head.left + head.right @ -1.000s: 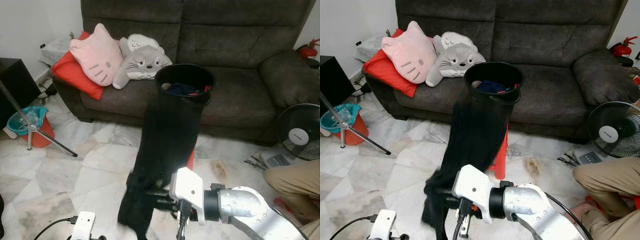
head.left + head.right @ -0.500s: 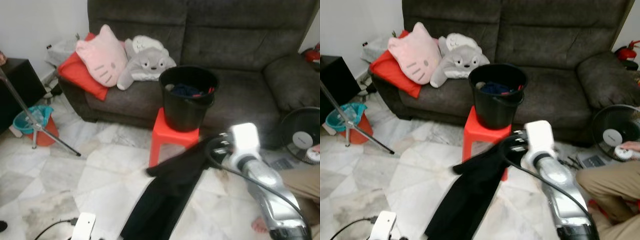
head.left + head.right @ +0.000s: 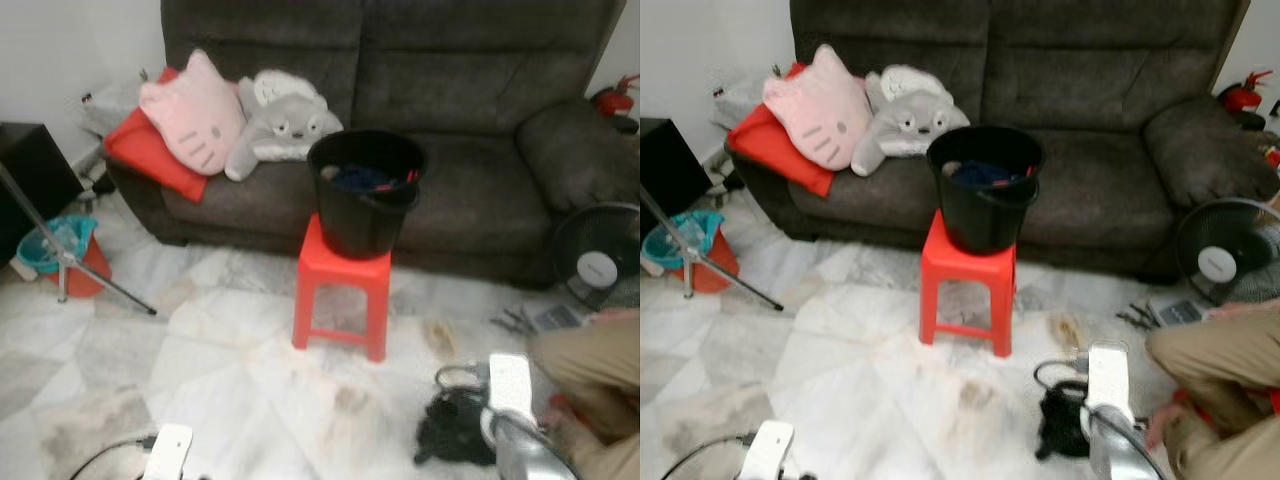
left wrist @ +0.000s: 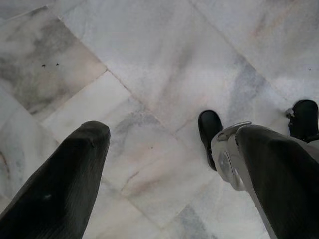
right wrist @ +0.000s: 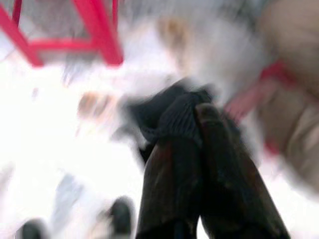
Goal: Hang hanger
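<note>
A black garment (image 3: pixel 455 440) lies bunched on the marble floor at the lower right, just in front of my right arm's white wrist (image 3: pixel 508 388). In the blurred right wrist view my right gripper (image 5: pixel 194 117) is shut, with a fold of the black garment (image 5: pixel 172 114) pinched between its fingertips. My left gripper (image 4: pixel 172 137) hangs open above bare floor tiles, nothing between its fingers (image 4: pixel 75 174). I see no hanger.
A red stool (image 3: pixel 345 290) carries a black bucket (image 3: pixel 367 190) of clothes before the grey sofa (image 3: pixel 480 100). A person in tan trousers (image 3: pixel 590 350) sits at the right, close to my right arm. A fan (image 3: pixel 600 265), tripod leg (image 3: pixel 70 255) and teal bucket (image 3: pixel 55 240) stand aside.
My right arm swung from centre-left to the right and down, carrying the black garment. The garment, hanging long before, is now heaped on the floor. Stool and bucket are uncovered.
</note>
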`<state>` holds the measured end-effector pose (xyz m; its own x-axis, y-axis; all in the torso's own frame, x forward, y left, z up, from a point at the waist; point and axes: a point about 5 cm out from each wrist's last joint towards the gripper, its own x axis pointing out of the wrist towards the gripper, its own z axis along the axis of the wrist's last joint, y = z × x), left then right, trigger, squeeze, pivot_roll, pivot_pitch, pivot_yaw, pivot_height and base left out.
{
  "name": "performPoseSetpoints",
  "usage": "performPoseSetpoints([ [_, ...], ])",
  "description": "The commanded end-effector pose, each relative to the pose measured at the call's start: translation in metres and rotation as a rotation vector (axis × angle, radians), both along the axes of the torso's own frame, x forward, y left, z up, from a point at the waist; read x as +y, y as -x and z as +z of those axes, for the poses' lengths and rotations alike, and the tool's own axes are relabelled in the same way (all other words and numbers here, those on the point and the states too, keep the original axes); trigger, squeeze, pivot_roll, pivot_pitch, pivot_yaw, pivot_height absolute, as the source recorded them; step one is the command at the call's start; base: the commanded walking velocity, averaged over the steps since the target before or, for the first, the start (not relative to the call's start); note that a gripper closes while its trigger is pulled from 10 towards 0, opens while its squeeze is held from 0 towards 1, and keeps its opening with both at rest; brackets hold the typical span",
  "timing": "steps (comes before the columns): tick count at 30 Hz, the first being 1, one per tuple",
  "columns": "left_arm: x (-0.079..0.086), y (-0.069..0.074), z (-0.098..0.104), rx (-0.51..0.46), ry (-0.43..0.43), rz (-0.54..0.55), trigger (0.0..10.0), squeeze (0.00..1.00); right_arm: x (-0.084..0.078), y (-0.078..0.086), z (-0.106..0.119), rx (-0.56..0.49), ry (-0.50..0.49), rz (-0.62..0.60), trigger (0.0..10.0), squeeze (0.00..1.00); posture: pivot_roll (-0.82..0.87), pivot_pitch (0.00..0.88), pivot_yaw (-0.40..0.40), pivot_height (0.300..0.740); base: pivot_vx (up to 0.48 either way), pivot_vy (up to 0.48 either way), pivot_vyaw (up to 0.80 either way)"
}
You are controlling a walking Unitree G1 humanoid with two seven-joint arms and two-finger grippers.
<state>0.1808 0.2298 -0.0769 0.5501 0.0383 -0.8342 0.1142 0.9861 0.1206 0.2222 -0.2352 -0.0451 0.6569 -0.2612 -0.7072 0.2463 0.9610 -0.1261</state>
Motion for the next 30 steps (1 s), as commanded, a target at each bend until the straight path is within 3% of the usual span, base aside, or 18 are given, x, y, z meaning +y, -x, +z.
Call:
performPoseSetpoints([
  [1,0.002,0.002,-0.001,0.016,-0.011,-0.004,10.0,0.0,0.0,0.005,-0.006,-0.004,-0.033,-0.046,10.0,0.0,0.01,0.0,0.038,0.732,0.0,0.0,0.0],
  [5,0.001,0.001,-0.001,0.016,-0.012,-0.003,10.0,0.0,0.001,0.013,-0.013,0.019,-0.067,-0.089,10.0,0.0,0.01,0.0,0.036,0.732,0.0,0.0,0.0],
  [6,0.002,0.001,-0.001,0.015,-0.013,-0.001,10.0,0.0,0.002,0.027,-0.022,0.059,-0.095,-0.109,10.0,0.0,0.02,0.0,0.034,0.732,0.0,0.0,0.0],
  [12,0.001,0.001,-0.001,0.011,-0.011,0.008,10.0,0.0,0.002,0.052,-0.036,0.127,-0.12,-0.133,10.0,0.0,0.03,0.0,0.026,0.732,0.0,0.0,0.0],
  [30,0.0,0.002,-0.002,0.013,-0.01,0.011,10.0,0.0,0.009,0.059,-0.041,0.15,-0.116,-0.037,10.0,0.0,0.03,0.0,0.018,0.732,0.0,0.0,0.0],
])
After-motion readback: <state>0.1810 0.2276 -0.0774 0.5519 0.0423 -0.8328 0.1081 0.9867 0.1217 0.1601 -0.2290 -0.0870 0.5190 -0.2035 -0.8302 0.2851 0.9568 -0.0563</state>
